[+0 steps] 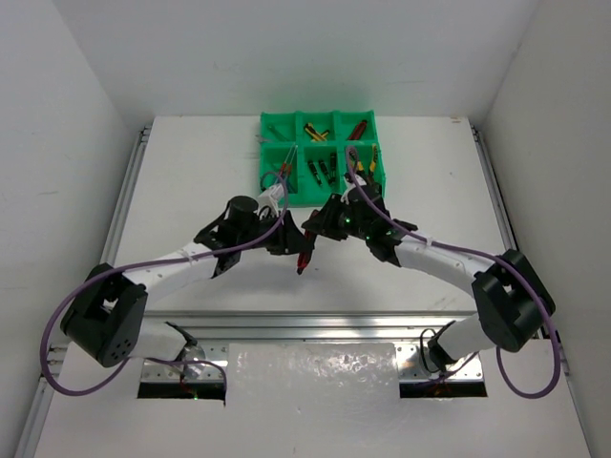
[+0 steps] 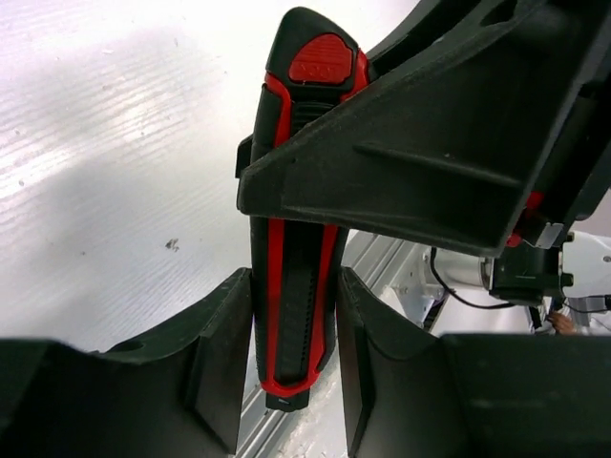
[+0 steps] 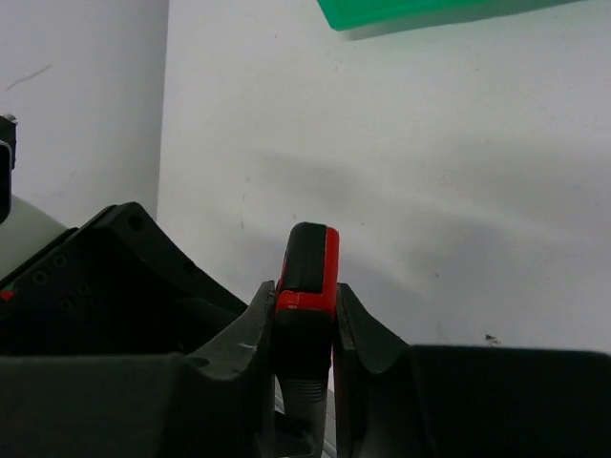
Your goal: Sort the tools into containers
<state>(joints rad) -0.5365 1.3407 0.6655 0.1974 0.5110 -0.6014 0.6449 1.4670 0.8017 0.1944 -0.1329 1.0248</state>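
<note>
A red-black utility knife (image 1: pixel 304 256) hangs above the table between both arms, just in front of the green containers tray (image 1: pixel 270 122). My left gripper (image 1: pixel 289 240) is shut on the knife (image 2: pixel 296 305) near one end, its fingers (image 2: pixel 224 324) pressed to both sides. My right gripper (image 1: pixel 317 229) is shut on the other end of the same knife (image 3: pixel 307 262), whose red-and-black tip pokes up between the pads. The right gripper's dark finger (image 2: pixel 430 143) crosses the knife in the left wrist view. Several tools (image 1: pixel 325 170) lie in the tray's compartments.
The green tray's edge (image 3: pixel 420 11) shows at the top of the right wrist view. White walls close in the table on the left, right and back. An aluminium rail (image 1: pixel 315 320) runs along the near edge by the arm bases.
</note>
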